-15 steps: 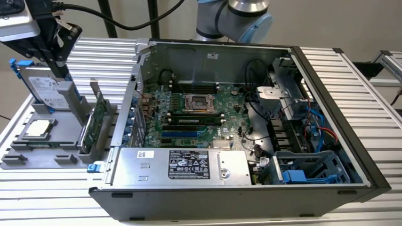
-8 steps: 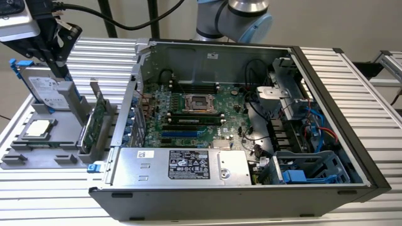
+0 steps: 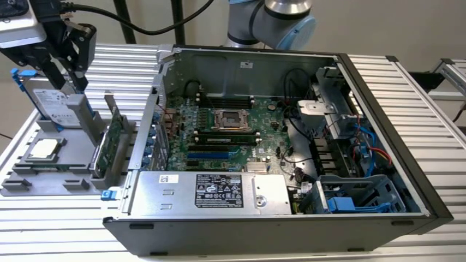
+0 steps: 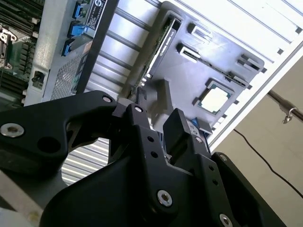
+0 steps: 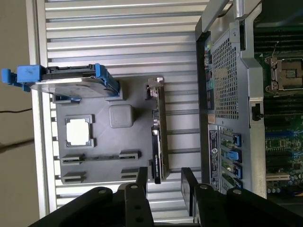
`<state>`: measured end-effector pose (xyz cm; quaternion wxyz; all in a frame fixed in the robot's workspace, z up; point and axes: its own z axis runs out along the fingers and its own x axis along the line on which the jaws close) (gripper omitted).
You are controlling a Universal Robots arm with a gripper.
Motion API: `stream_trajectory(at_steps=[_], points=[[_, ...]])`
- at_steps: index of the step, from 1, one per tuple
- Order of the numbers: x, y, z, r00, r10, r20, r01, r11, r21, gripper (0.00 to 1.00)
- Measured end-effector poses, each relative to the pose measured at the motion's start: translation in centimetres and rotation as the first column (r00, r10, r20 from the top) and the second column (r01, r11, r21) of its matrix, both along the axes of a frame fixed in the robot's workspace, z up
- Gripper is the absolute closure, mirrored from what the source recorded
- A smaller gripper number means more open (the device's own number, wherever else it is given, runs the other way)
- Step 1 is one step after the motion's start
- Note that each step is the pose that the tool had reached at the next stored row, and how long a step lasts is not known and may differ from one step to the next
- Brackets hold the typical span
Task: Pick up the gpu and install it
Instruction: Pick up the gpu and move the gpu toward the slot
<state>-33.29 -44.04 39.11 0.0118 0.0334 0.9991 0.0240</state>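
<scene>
Gripper (image 5: 164, 173) released, black fingers spread, grasping nothing, above the tray (image 3: 45, 179). The gpu (image 3: 113, 143), a green card with a metal bracket, stands on edge in that grey moulded tray, beside the open steel case (image 3: 255, 232). Label print is illegible.

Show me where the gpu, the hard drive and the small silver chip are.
gpu (image 3: 111, 145): exterior view, green board face.
hard drive (image 3: 60, 106): exterior view, white label.
silver chip (image 5: 78, 131): first wrist view, its top face.

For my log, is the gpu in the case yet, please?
Not yet: the gpu stands on edge in the tray, outside the case.
</scene>
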Motion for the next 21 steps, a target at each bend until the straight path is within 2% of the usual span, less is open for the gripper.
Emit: stream_trajectory(at_steps=[21], points=[[0.02, 0.0, -0.63, 1.0, 0.0, 0.0, 0.0, 1.0, -0.0017, 0.0]])
